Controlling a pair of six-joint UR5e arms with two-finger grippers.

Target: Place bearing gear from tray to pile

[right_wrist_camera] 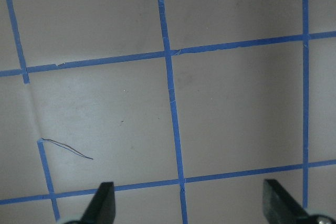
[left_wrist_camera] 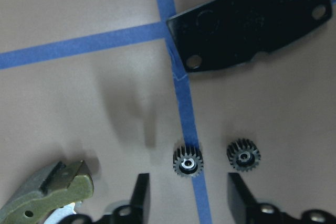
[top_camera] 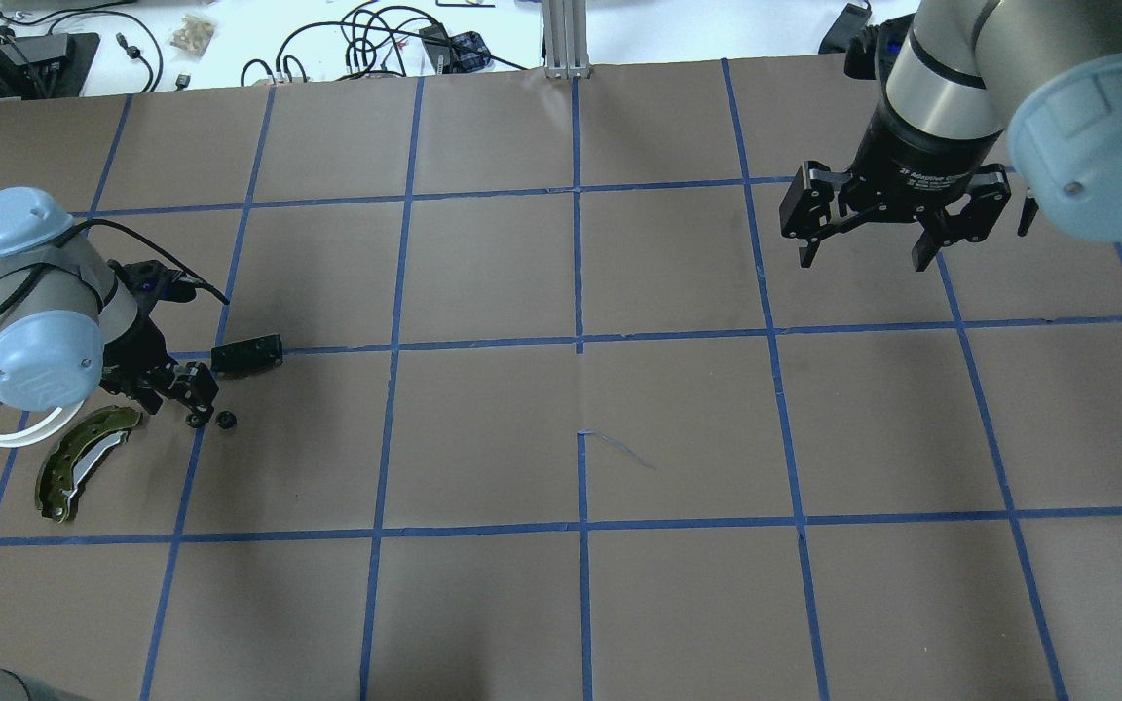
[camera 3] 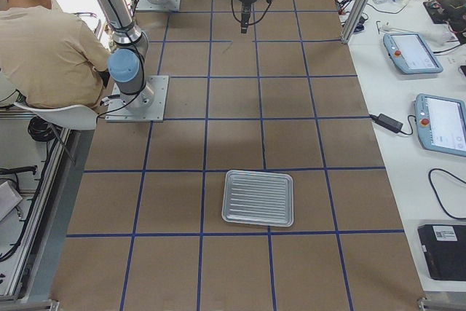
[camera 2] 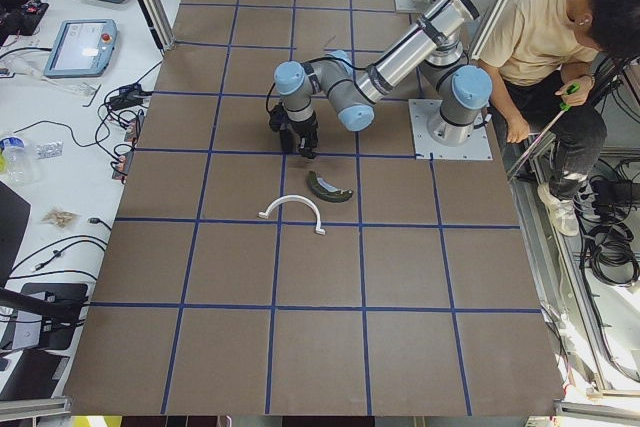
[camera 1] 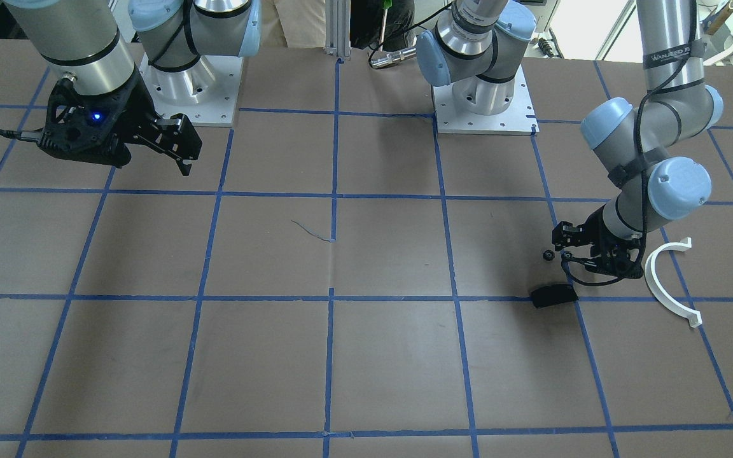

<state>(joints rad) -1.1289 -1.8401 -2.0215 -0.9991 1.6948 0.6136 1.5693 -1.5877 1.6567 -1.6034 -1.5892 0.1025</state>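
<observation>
Your left gripper [left_wrist_camera: 186, 179] is sitting low over the counter [left_wrist_camera: 79, 108] with its jaws spread and nothing in them, so it's released. Right off the tips, roughly centred between them, a small black toothed bearing gear [left_wrist_camera: 188, 161] lies flat on a strip of blue tape [left_wrist_camera: 181, 98], touching neither finger. A second small black gear [left_wrist_camera: 243, 155] lies just beside it, straight ahead of one fingertip. Further out ahead of the gripper is the flat black plate [left_wrist_camera: 252, 22] with holes at its corners, lying by the tape crossing. Off to the side of the fingers, the end of the olive-green curved brake shoe [left_wrist_camera: 47, 198] pokes into the wrist view. The white plastic half-ring [camera 1: 654, 280] lies back behind the wrist. So both gears are down at the pile, near the plate and the shoe but touching neither.

Your right gripper [top_camera: 860, 258] hangs above the counter well apart from all this, jaws wide and holding nothing. The silver ribbed tray [camera 3: 258, 197] sits well away from it, out towards the counter's end on that arm's side.
</observation>
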